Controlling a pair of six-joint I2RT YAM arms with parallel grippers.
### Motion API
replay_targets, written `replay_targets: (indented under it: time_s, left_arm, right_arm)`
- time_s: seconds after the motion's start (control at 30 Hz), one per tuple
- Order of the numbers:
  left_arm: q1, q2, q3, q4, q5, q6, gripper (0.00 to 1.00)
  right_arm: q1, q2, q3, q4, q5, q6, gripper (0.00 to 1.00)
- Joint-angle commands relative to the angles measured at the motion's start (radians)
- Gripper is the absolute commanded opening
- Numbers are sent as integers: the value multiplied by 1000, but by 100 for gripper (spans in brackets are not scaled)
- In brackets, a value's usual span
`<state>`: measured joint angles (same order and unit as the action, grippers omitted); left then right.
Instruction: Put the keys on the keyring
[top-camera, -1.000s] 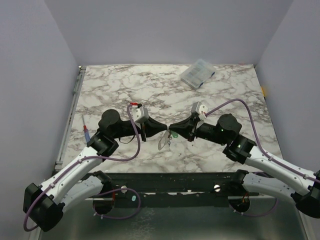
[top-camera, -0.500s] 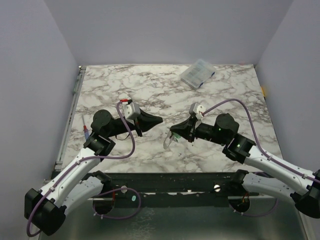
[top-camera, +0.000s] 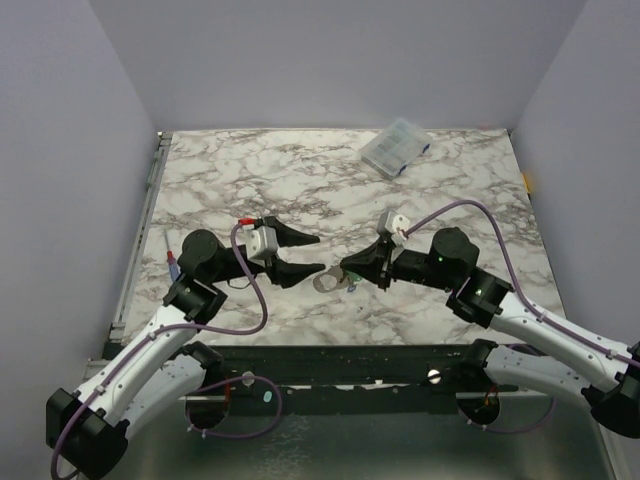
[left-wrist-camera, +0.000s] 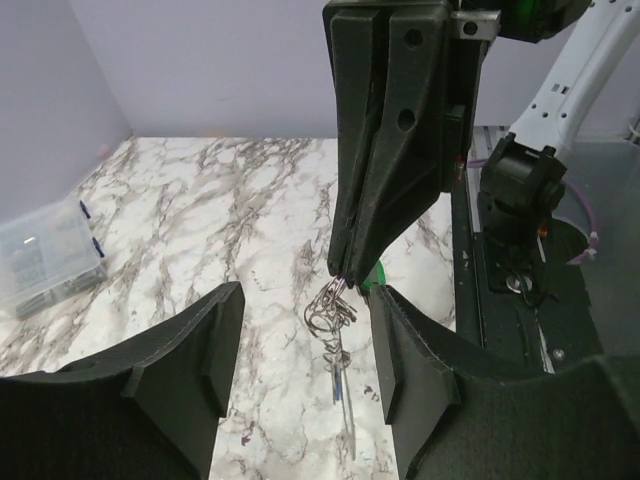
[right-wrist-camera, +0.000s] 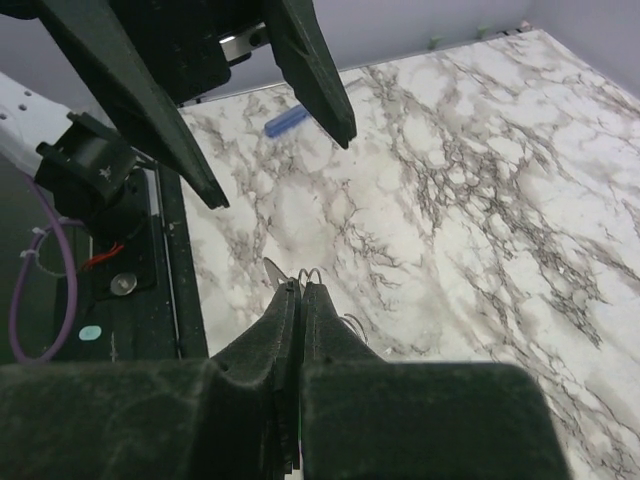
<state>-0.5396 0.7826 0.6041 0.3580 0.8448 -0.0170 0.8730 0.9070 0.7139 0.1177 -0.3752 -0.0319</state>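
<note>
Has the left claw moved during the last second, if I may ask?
Yes: the left claw has drawn back slightly toward the table's left edge and opened.

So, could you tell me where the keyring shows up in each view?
Top external: keyring at table centre, below-left of the right gripper's tip.
Left wrist: keyring mid-frame, dangling from the right gripper's shut fingers.
Right wrist: only keyring loops peeking above its fingertips, lower centre.
Shared landmark: the right gripper pinching it.
</note>
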Motion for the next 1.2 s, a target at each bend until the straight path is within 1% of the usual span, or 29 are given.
replay_targets:
  time_s: [0.0,0.07,0.13,0.33,0.47,0.57,0.7,0.93,1.0,1.17]
  left_arm:
    - [-20,-8,-27,-4,64,83,57]
    - [-32,-5,-34,-3,75,101,53]
    - [-40,4,-35,-3,84,105,47]
    - [-69,41,-31,-5,116,92,40]
    - [-77,57,-29,-6,123,83,39]
    - [-82,76,-24,-7,129,75,42]
    - [-91,118,-9,-8,144,54,44]
    - [-103,141,-9,-8,127,56,45]
    - [-110,149,-8,-10,116,57,43]
    - [-126,163,-1,-10,108,55,34]
  right_arm:
    - [-5,-30,25,-29,-101,-38,1]
    - [-5,-26,40,-53,-140,-50,1]
    - [-5,-20,53,-79,-162,-61,1]
    - [-5,-8,56,-84,-186,-61,1]
    - [-6,-13,60,-82,-185,-57,1]
    - [-5,-12,61,-85,-187,-57,1]
    - [-5,-9,57,-77,-187,-55,1]
    - [-5,-5,56,-70,-192,-54,1]
    - [-5,-5,57,-70,-198,-54,1]
    - [-5,8,58,-66,-205,-53,1]
